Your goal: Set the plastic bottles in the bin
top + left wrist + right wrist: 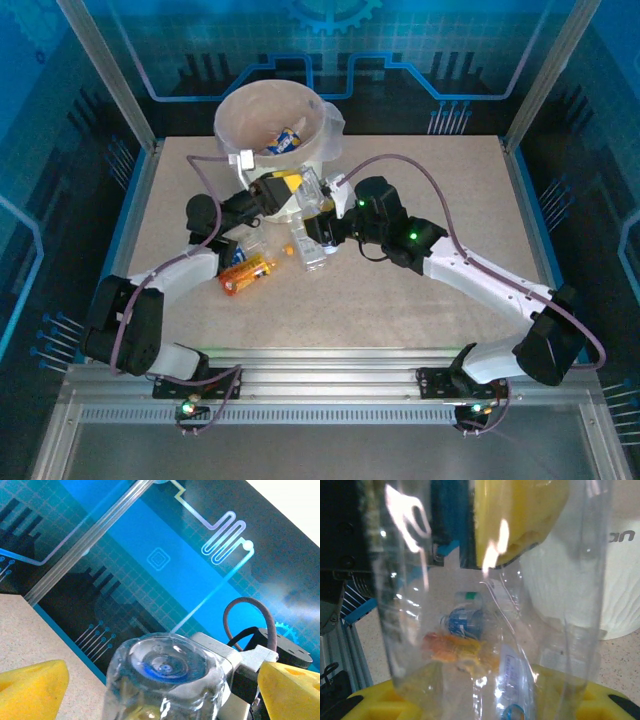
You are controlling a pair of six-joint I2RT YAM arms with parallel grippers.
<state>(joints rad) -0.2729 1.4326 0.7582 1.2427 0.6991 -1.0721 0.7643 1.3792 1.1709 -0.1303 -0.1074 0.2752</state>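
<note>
Gripping a clear crushed plastic bottle [312, 190] just before the large white round lined bin [240, 120], the right fingers [365, 702] are pinching narrow on it while the left fingers [35, 682] are gaping wide about its base. One blue-labelled bottle [286, 140] is lying inside the bin; an orange-labelled bottle [245, 273] and another clear bottle [248, 246] are waiting on the speckled desk [420, 330], its right half lying open.

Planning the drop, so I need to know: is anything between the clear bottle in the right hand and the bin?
The open left hand sits beside the clear bottle that the right hand grips, its fingers either side of the bottle's end, just in front of the bin. Nothing else visible intervenes.
</note>
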